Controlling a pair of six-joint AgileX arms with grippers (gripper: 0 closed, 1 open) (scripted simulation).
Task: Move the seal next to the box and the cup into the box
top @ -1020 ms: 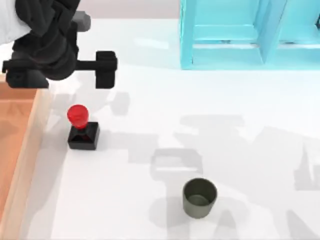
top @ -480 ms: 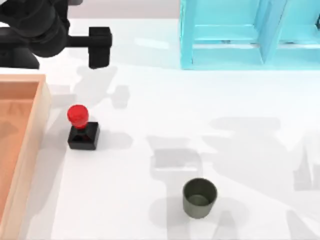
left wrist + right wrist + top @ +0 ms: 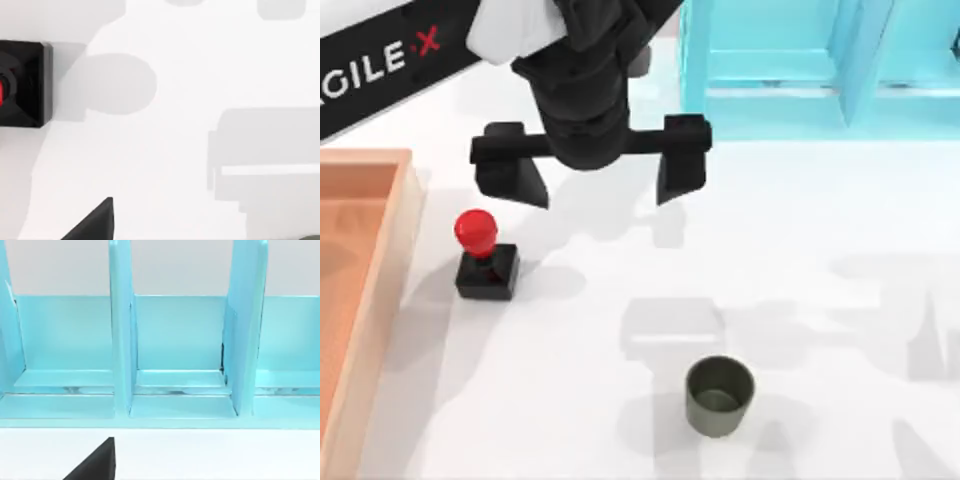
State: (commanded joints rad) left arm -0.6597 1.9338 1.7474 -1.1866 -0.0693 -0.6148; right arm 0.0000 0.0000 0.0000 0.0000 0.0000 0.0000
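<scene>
With your left hand [image 3: 590, 170] spread wide and empty above the worktop [image 3: 800, 260], well short of the cup [image 3: 720, 396], you risk clipping the seal [image 3: 485, 258] beside the box [image 3: 390, 260] if a finger swings low.

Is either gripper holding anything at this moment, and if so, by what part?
Nothing is held. The left gripper hangs open above the table with empty space between its fingers. The seal stands beside the box, and the cup stands untouched.
</scene>
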